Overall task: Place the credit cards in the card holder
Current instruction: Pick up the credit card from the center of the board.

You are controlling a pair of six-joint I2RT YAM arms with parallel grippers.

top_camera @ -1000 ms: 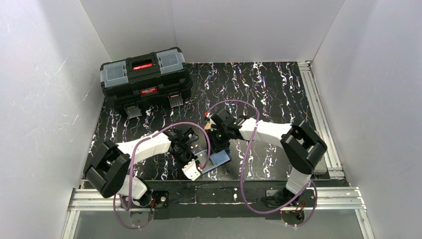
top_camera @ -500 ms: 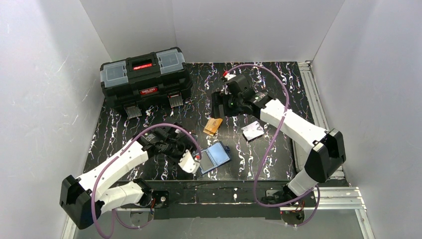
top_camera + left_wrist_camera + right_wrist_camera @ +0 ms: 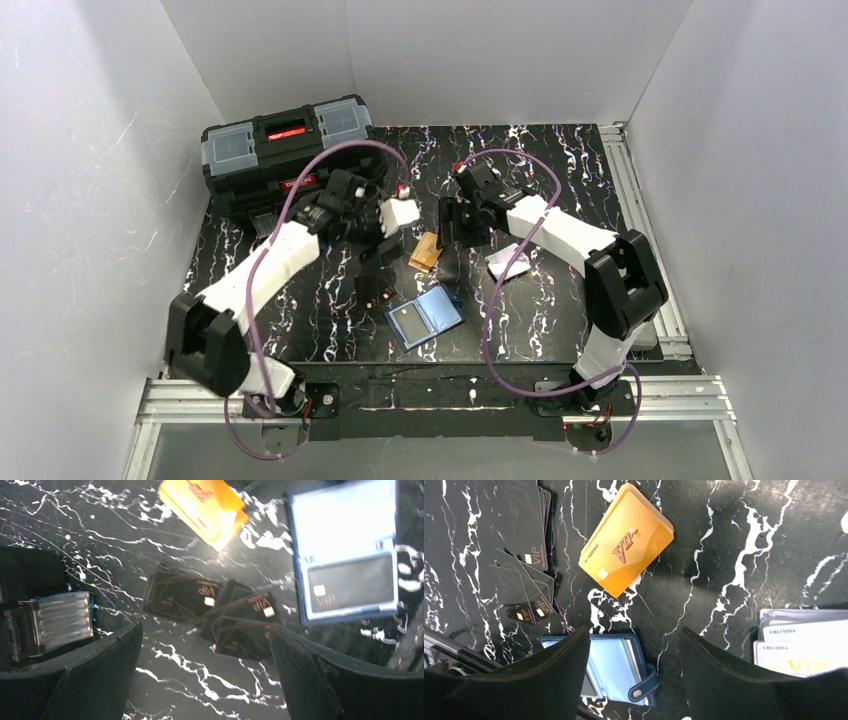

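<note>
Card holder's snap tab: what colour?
Navy blue; the snap tab shows best in the right wrist view.

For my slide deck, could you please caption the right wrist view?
Open right claw above orange cards, black cards, white cards and the open card holder.

In the right wrist view the whitish cards (image 3: 804,640) are running off the right edge, and the card holder (image 3: 614,666) is lying partly behind the fingers (image 3: 549,680) of the right gripper (image 3: 634,632). In the left wrist view blur is smearing the orange cards (image 3: 205,505), and the top edge is cutting them. From above, the left arm (image 3: 280,255) is covering part of the toolbox (image 3: 240,150)
</note>
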